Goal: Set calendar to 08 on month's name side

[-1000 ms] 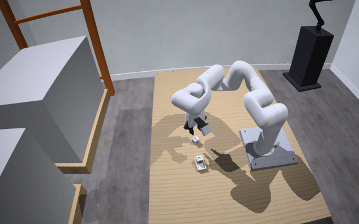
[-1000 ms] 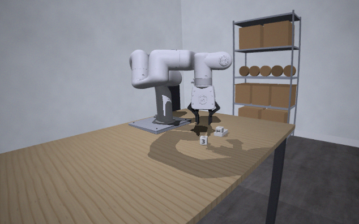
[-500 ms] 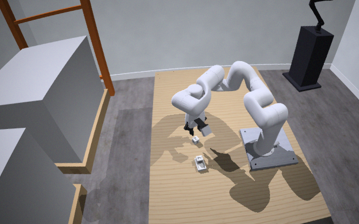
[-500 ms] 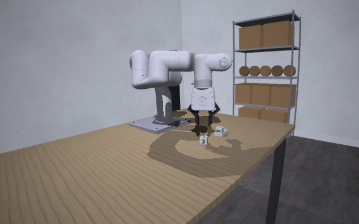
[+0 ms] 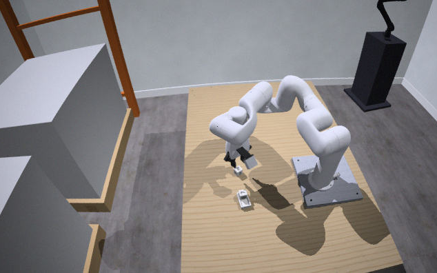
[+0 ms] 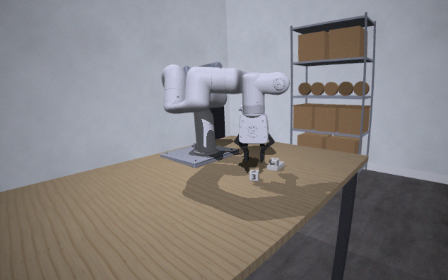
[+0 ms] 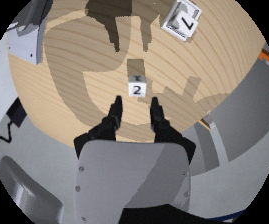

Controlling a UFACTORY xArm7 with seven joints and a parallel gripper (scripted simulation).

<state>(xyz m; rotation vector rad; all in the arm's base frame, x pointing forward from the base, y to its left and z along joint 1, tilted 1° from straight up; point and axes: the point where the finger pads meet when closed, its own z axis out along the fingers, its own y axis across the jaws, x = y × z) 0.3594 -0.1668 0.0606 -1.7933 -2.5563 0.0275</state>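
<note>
A white date cube (image 5: 238, 170) (image 6: 254, 175) (image 7: 137, 90) stands alone on the wooden table; its side shows a 3 in the exterior view and its top a 2 in the wrist view. The small white tray (image 5: 247, 207) (image 6: 280, 167) (image 7: 167, 23) lies flat nearby and holds the other cube (image 5: 241, 194) (image 6: 273, 162) (image 7: 185, 19). My gripper (image 5: 234, 162) (image 6: 253, 160) (image 7: 136, 103) points down and hovers above the loose cube. Its fingers are half open with nothing between them.
The arm's grey base plate (image 5: 331, 193) (image 6: 198, 155) is bolted to the table beside the tray. The table's edge (image 6: 328, 184) runs well away from the tray. A shelf with boxes (image 6: 332, 88) stands off the table.
</note>
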